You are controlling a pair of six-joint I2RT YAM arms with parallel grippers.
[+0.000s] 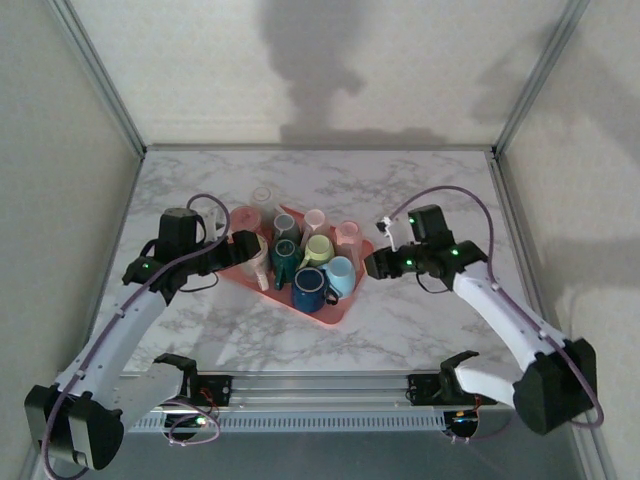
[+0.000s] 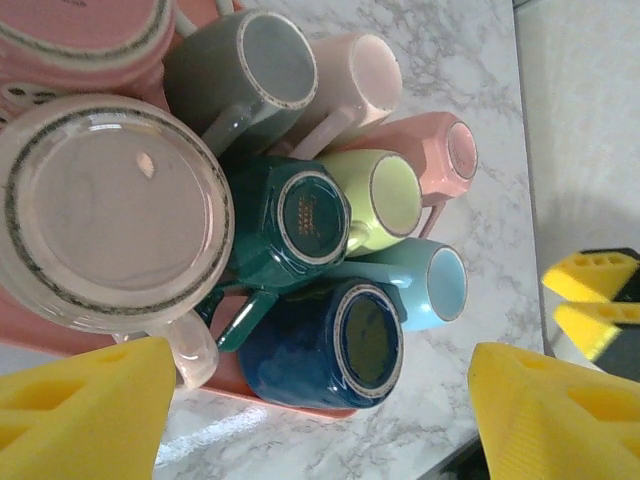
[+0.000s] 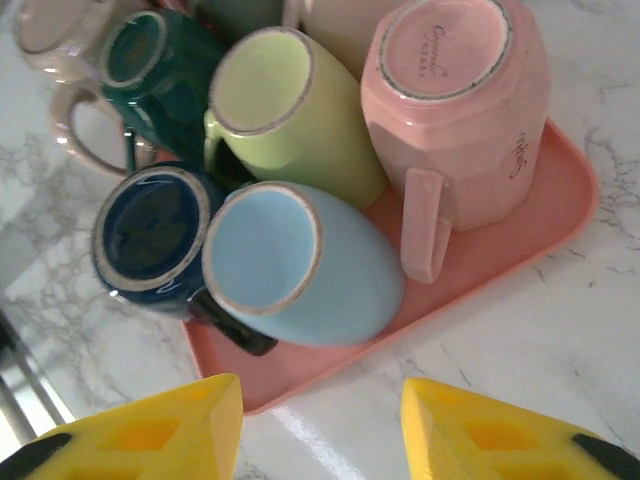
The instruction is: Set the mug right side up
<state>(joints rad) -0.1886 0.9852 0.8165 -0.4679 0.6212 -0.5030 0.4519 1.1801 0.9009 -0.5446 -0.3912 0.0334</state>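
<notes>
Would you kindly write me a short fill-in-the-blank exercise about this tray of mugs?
1. The mugs crowd together on a ____ tray.
2. The tabletop has a white ____ pattern.
3. Between the teal mug and the pink mug stands a third mug, coloured lime ____.
4. The left gripper and right gripper have fingers coloured ____.
Missing words: pink, marble, green, yellow.

The pink tray (image 3: 545,215) is mostly covered, and the top edge crops one pink mug (image 2: 80,40)
</notes>
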